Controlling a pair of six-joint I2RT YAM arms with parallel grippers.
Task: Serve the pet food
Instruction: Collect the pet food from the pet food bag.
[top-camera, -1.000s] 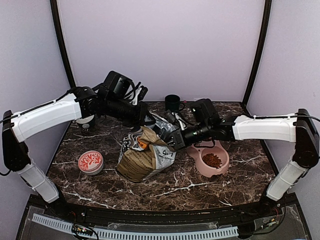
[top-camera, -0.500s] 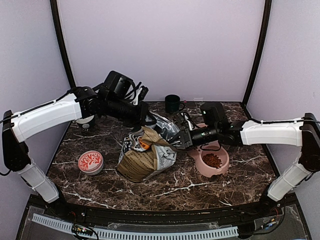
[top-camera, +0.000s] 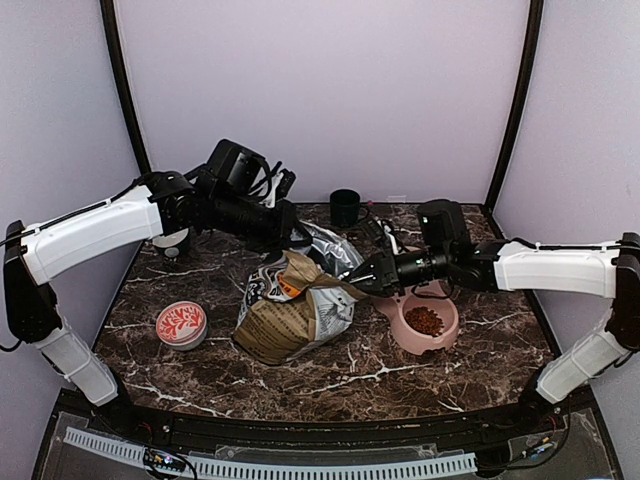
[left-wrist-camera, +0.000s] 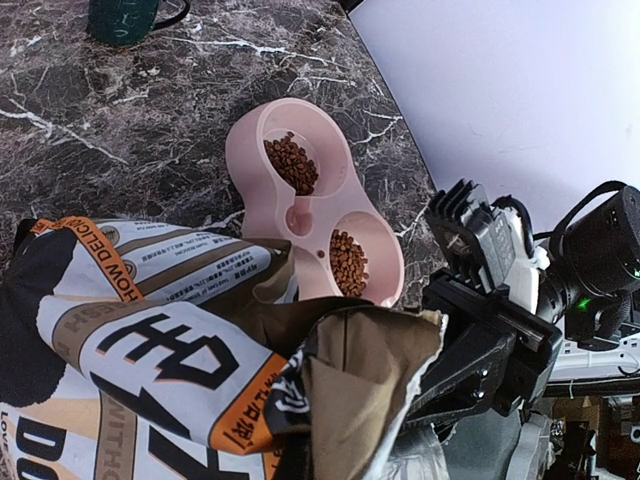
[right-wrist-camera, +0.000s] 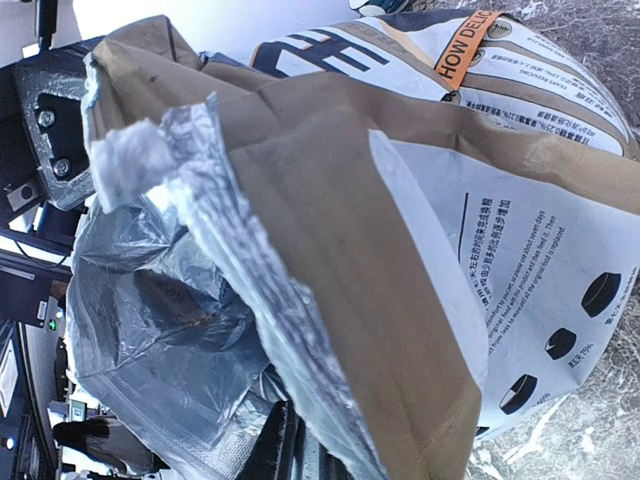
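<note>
The pet food (left-wrist-camera: 347, 262) lies in both cups of the pink double bowl (left-wrist-camera: 243, 150), which sits on the counter (top-camera: 400, 375) just right of the paper bag (top-camera: 285, 322). An orange band on the bag reads "HOW DELIC…", with the rest hidden. The left fingers (top-camera: 291, 237) are together, pinching the bag's far foil-lined lip. The right fingers (top-camera: 366, 281) are clamped on the handle of a scoop in the bag.

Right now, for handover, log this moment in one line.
left gripper: shut on bag | right gripper: shut on scoop | pet food: in pink bowl
</note>
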